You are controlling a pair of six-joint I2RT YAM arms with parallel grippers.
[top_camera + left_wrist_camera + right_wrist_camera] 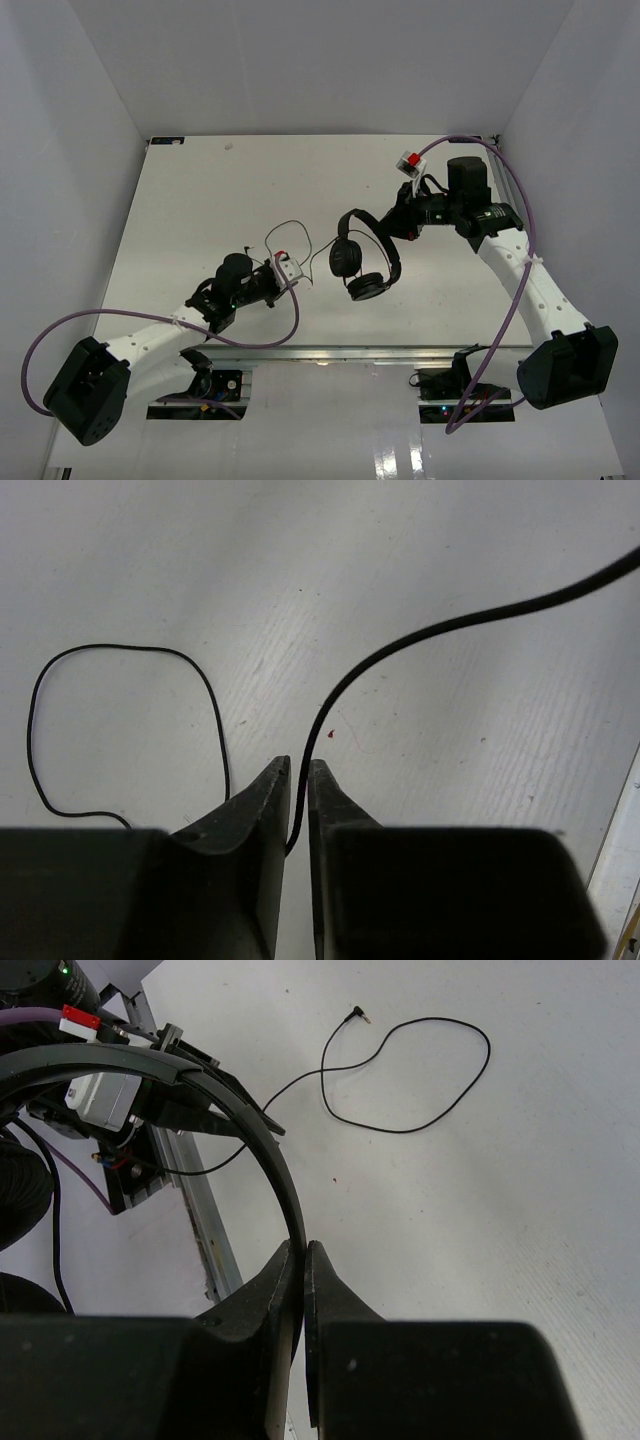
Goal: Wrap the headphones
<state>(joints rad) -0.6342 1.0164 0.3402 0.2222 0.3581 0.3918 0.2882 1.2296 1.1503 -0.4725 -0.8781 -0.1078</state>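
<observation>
Left gripper [299, 763] snug around headphones [347, 260] cord [440, 628]

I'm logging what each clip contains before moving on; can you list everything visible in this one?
headphones: one, black, mid-table, headband pinched in the right gripper
cord: one, thin black, looped on the table left of the headphones, passing between the left gripper's fingers
plug: one, small and dark, at the cord's free end, lying on the table
table: one, white
walls: white, enclosing the table on three sides
purple cables: two, one along each arm
left gripper: one, black, closed on the cord
right gripper: one, black, closed on the headband
</observation>
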